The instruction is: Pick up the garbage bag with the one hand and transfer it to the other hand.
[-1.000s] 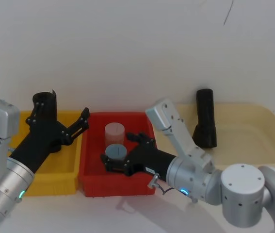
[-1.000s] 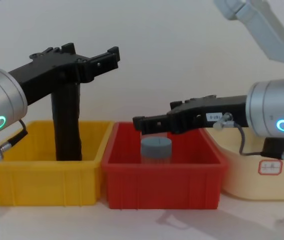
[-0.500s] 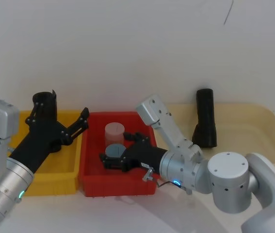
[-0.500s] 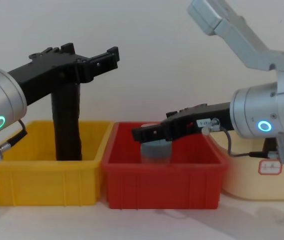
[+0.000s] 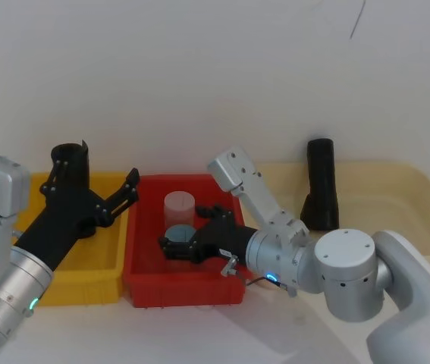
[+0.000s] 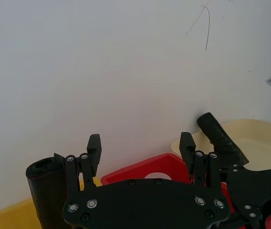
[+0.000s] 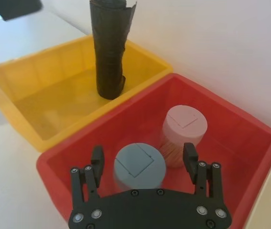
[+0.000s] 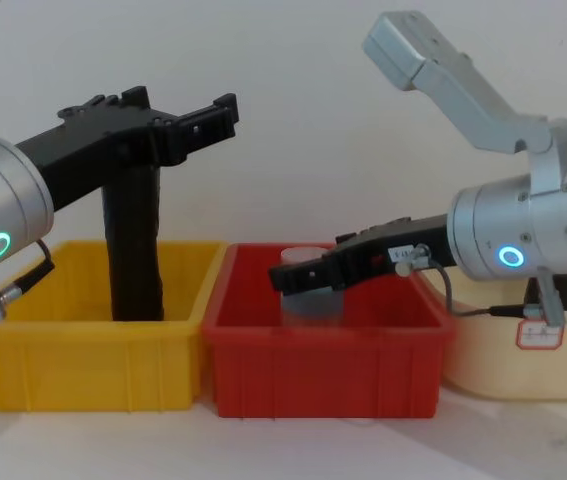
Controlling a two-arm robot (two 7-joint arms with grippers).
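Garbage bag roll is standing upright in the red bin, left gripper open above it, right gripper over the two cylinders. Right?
Not quite: the garbage bag stands upright in the yellow bin, not the red bin; the right wrist view shows this plainly. The rest holds: left gripper open above it, right gripper over the two cylinders.

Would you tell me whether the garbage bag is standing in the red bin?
No, the garbage bag stands upright in the yellow bin, beside the red bin.
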